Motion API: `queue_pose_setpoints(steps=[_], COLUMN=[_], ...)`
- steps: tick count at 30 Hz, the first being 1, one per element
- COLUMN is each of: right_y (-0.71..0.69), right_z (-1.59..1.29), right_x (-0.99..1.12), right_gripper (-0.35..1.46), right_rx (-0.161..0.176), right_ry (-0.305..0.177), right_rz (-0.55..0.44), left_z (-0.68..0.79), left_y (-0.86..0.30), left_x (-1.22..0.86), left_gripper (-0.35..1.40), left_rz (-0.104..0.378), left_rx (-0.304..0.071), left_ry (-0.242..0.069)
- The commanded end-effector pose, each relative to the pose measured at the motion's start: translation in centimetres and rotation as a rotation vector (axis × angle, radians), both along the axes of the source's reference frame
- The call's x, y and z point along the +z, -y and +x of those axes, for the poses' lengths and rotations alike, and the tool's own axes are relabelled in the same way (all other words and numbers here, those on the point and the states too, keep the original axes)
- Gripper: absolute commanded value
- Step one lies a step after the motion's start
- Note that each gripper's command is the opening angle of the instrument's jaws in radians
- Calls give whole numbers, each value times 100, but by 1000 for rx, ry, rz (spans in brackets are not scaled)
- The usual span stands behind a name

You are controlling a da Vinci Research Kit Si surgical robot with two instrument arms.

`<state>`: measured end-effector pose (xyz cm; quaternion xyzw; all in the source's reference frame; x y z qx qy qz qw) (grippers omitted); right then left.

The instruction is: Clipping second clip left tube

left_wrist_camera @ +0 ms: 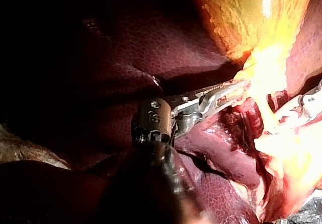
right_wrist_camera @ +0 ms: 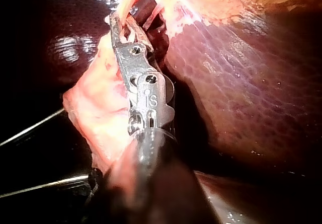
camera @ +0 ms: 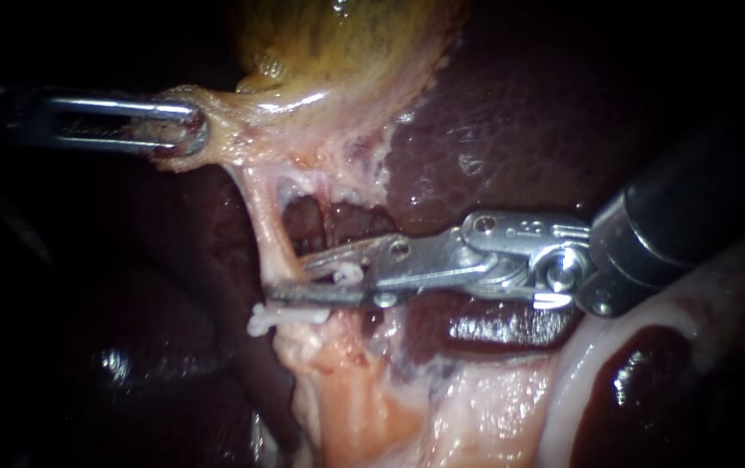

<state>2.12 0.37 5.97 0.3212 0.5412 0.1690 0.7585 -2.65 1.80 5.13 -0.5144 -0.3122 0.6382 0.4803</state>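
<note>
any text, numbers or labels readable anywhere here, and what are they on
No words, labels or signs on the tissue in any view.
left instrument, jaws shut on the gallbladder: small stamped marks on its wrist joint, not read off.
right instrument: small stamped marks on its wrist joint, likewise not read off.
</note>
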Motion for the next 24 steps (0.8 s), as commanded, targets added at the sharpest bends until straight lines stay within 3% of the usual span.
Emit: queue_pose_setpoints(steps=[1, 11, 16, 24], right_y=[0, 0, -1, -3], right_z=[0, -3, -4, -13], right_x=[0, 0, 2, 21], right_gripper=[-19, 39, 47, 49], right_rx=[0, 7, 25, 34], right_ry=[0, 4, -17, -2], right_rz=[0, 34, 55, 93], left_z=[0, 0, 1, 1], left_y=[0, 0, 0, 0], left_x=[0, 0, 0, 0], left_gripper=[-35, -35, -35, -35], left_rz=[0, 0, 0, 0], left_rx=[0, 0, 0, 0], left_ry=[0, 0, 0, 0])
